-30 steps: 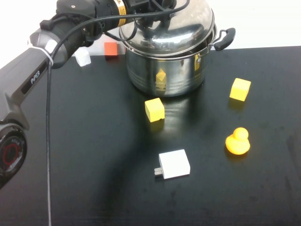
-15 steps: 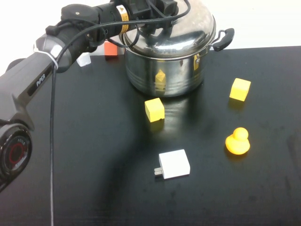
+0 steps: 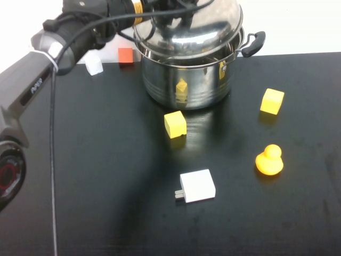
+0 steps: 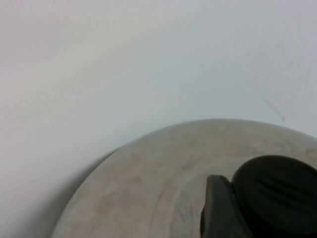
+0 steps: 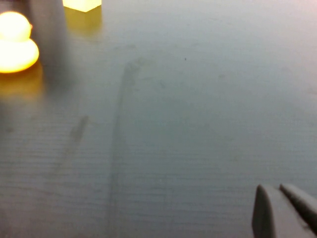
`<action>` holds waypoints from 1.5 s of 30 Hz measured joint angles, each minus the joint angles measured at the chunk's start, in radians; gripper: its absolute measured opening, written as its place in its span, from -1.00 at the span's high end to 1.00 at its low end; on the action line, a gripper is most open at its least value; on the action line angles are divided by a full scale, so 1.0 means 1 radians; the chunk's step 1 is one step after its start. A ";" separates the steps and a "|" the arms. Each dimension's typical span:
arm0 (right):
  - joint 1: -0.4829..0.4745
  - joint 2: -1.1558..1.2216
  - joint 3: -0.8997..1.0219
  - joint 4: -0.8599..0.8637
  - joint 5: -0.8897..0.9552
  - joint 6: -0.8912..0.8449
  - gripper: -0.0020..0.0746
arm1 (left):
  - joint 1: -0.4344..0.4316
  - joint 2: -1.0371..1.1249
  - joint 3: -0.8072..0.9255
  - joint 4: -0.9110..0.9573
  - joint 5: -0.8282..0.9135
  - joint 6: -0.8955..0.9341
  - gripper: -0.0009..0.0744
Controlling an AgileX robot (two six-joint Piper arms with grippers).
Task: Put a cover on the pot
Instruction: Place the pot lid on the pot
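Note:
The pot (image 3: 197, 80), large shiny steel with black side handles, stands at the back middle of the black table. The domed steel lid (image 3: 202, 26) lies over its mouth, slightly tilted, with a narrow gap showing at the front rim. My left gripper (image 3: 169, 6) reaches in from the left and is shut on the lid's black knob. In the left wrist view the lid (image 4: 148, 183), the knob (image 4: 277, 193) and one finger (image 4: 218, 210) against it show. My right gripper (image 5: 285, 208) is shut and empty, low over bare table, out of the high view.
A yellow block (image 3: 175, 124) lies just in front of the pot and another (image 3: 272, 101) to its right. An orange duck (image 3: 269, 160) and a white charger (image 3: 197, 186) lie nearer. A red block (image 3: 125, 55) and a white block (image 3: 94, 64) sit left of the pot.
My left arm dipped toward the pot with the lid, then drew back up a little. The lid stays over the pot's mouth. Nothing else moved.

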 joint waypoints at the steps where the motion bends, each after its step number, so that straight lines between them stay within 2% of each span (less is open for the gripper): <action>1: 0.000 0.000 0.000 0.000 0.000 0.000 0.95 | 0.000 -0.007 0.000 0.000 0.000 -0.005 0.09; 10: 0.000 0.000 0.000 0.000 0.000 0.000 0.95 | 0.002 -0.020 0.000 0.001 -0.009 -0.052 0.09; 17: 0.000 0.000 0.000 0.000 0.000 0.000 0.95 | 0.002 -0.018 0.000 0.001 0.000 -0.022 0.09; 26: 0.000 0.000 0.000 0.000 0.000 0.000 0.95 | -0.041 -0.042 0.006 -0.043 0.347 0.212 0.09; 35: 0.000 0.000 0.000 0.000 0.000 0.000 0.95 | -0.076 -0.112 0.023 -0.124 0.463 0.249 0.11; 45: 0.000 0.000 0.000 0.000 0.000 0.000 0.95 | -0.175 -0.120 0.097 -0.095 0.373 0.238 0.11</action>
